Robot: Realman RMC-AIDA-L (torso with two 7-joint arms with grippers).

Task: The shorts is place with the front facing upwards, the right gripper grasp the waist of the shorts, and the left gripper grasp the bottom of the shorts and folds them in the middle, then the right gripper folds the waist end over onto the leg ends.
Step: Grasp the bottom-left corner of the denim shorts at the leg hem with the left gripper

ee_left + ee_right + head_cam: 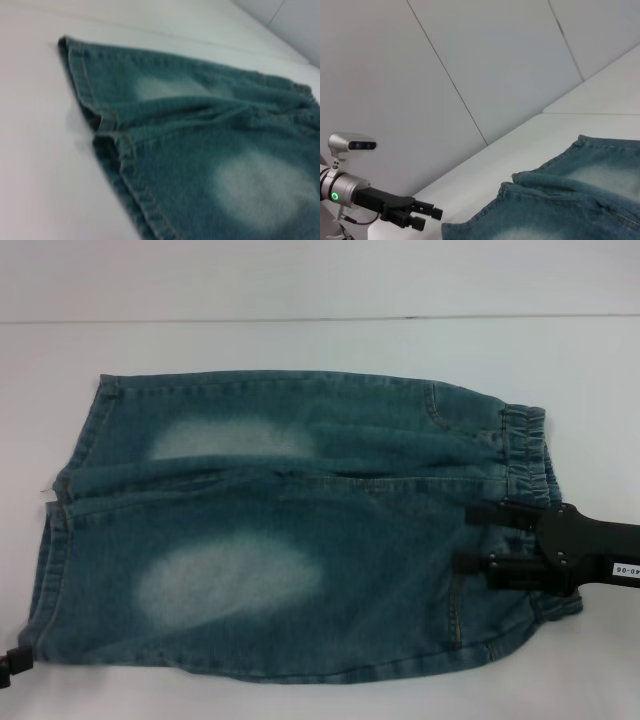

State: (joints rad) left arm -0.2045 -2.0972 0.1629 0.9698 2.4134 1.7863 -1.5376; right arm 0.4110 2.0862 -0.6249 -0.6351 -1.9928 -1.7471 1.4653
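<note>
The blue-green denim shorts [300, 530] lie flat on the white table, front up. The gathered waist [525, 455] is on the right, and the leg ends [60, 520] with their stitched hems [80, 75] are on the left. My right gripper [465, 537], black with a white label, is over the near part of the waist end, open, with nothing between its fingers. My left gripper [10, 668] shows only as a black tip at the near left corner of the shorts, just off the hem. Seen from the right wrist, this left gripper [427, 219] is open and holds nothing, apart from the denim [560, 200].
The white table [300, 340] extends beyond the shorts on every side, and its far edge meets a pale wall [320, 280]. Grey wall panels [470, 75] stand behind the left arm.
</note>
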